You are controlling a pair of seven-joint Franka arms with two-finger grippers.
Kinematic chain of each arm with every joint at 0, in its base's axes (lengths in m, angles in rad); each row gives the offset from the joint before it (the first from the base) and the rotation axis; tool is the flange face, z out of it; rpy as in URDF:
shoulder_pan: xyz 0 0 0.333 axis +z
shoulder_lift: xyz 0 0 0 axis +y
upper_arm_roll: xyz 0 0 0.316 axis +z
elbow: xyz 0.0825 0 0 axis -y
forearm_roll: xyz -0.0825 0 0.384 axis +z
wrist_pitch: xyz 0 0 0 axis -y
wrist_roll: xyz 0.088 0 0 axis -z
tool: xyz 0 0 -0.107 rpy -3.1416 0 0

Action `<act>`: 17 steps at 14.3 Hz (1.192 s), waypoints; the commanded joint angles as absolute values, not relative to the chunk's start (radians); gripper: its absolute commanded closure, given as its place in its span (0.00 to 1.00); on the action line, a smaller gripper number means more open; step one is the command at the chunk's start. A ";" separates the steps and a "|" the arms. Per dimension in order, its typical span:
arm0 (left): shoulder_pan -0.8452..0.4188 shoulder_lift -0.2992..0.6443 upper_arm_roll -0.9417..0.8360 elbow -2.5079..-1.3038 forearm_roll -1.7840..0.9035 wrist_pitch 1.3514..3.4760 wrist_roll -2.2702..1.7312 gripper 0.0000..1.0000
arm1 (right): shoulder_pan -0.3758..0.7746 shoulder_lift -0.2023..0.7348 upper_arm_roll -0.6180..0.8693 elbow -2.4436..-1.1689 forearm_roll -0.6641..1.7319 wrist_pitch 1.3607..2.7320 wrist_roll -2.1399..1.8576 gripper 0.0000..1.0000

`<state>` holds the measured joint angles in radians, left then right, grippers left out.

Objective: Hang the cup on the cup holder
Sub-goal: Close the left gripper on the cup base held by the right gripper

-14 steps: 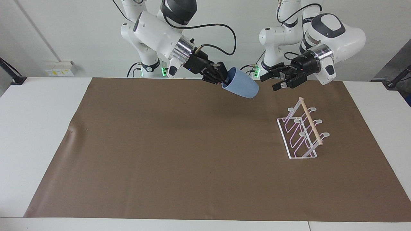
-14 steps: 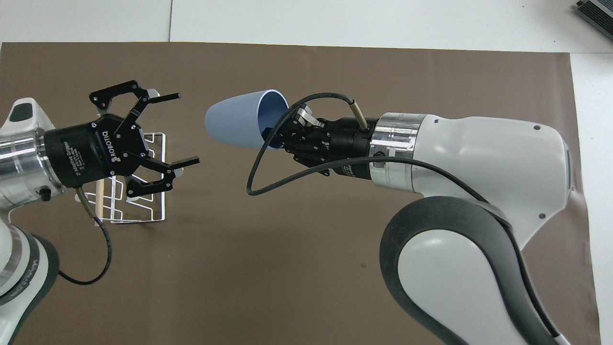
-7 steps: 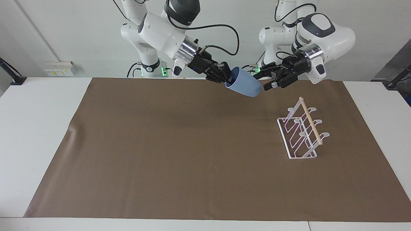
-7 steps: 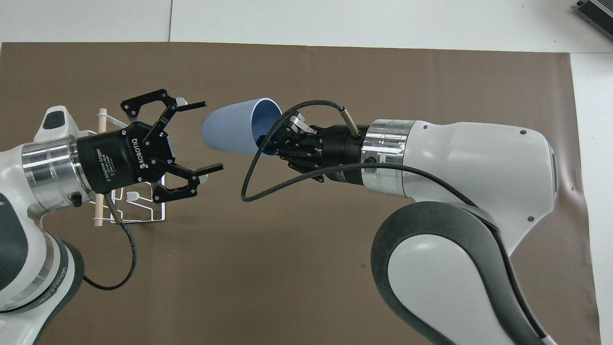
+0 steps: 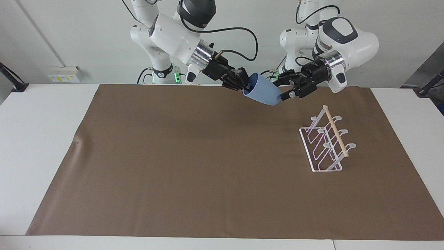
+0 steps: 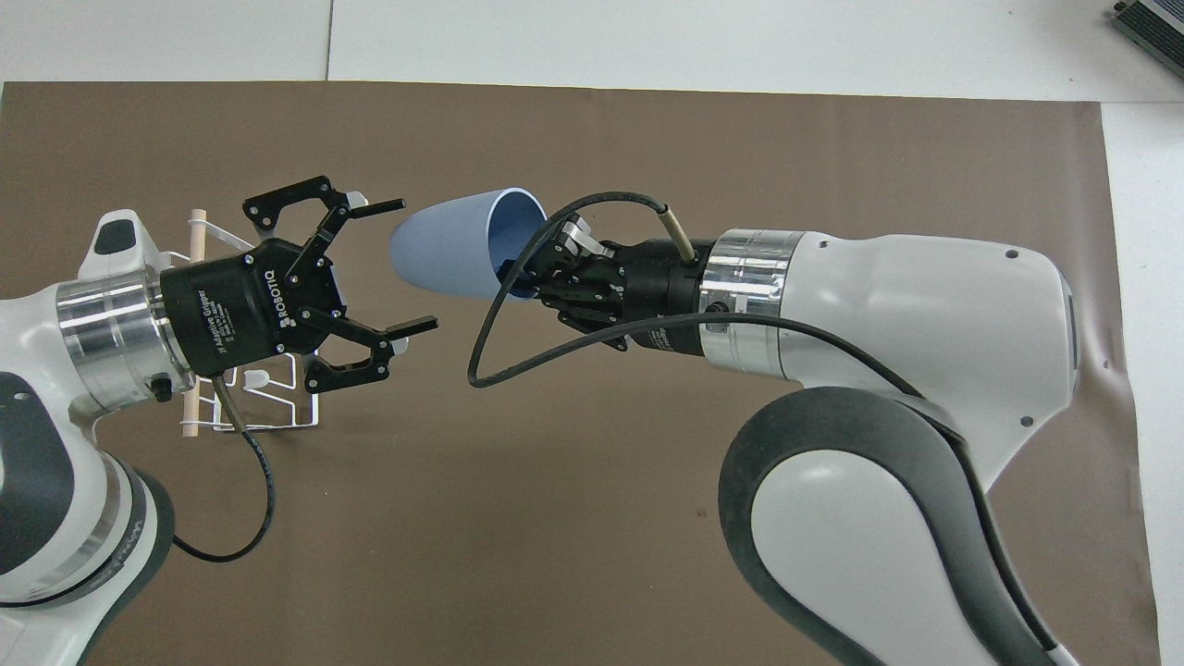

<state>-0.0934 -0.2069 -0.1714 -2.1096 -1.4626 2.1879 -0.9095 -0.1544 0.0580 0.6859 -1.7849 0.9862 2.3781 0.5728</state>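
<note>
The light-blue cup (image 5: 262,93) is held up in the air over the brown mat, lying on its side, well in from the robots' edge of the mat. My right gripper (image 5: 244,85) is shut on the cup's rim, one finger inside its mouth; the overhead view shows the cup (image 6: 444,245) and this gripper (image 6: 532,270) too. My left gripper (image 5: 281,90) is open right at the cup's base end, its fingers (image 6: 372,206) spread to either side; I cannot tell whether they touch it. The white wire cup holder (image 5: 326,143) stands empty toward the left arm's end, partly hidden under the left gripper (image 6: 417,265) in the overhead view.
The brown mat (image 5: 194,166) covers most of the white table (image 5: 38,139). A dark device (image 6: 1152,23) lies off the mat at the table's corner toward the right arm's end, farthest from the robots.
My left gripper has moved away from over the cup holder toward the cup, fingers open, and now stands at its base. My right gripper has shifted the cup slightly toward it.
</note>
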 commanded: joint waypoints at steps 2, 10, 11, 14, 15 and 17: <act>-0.144 -0.219 -0.163 -2.129 -1.486 2.243 -0.919 0.00 | -0.175 0.051 0.703 -1.792 1.006 2.390 0.583 1.00; -0.181 -0.210 -0.163 -2.122 -1.536 2.316 -0.919 0.00 | -0.178 0.051 0.701 -1.789 1.006 2.390 0.583 1.00; -0.181 -0.210 -0.163 -2.121 -1.536 2.321 -0.917 0.00 | -0.178 0.051 0.701 -1.789 1.006 2.390 0.583 1.00; -0.190 -0.210 -0.163 -2.123 -1.536 2.336 -0.917 0.04 | -0.178 0.051 0.701 -1.787 1.006 2.390 0.583 1.00; -0.189 -0.207 -0.161 -2.122 -1.536 2.338 -0.917 0.07 | -0.178 0.051 0.701 -1.787 1.006 2.390 0.583 1.00; -0.189 -0.202 -0.161 -2.115 -1.536 2.338 -0.917 0.12 | -0.178 0.051 0.700 -1.787 1.006 2.390 0.583 1.00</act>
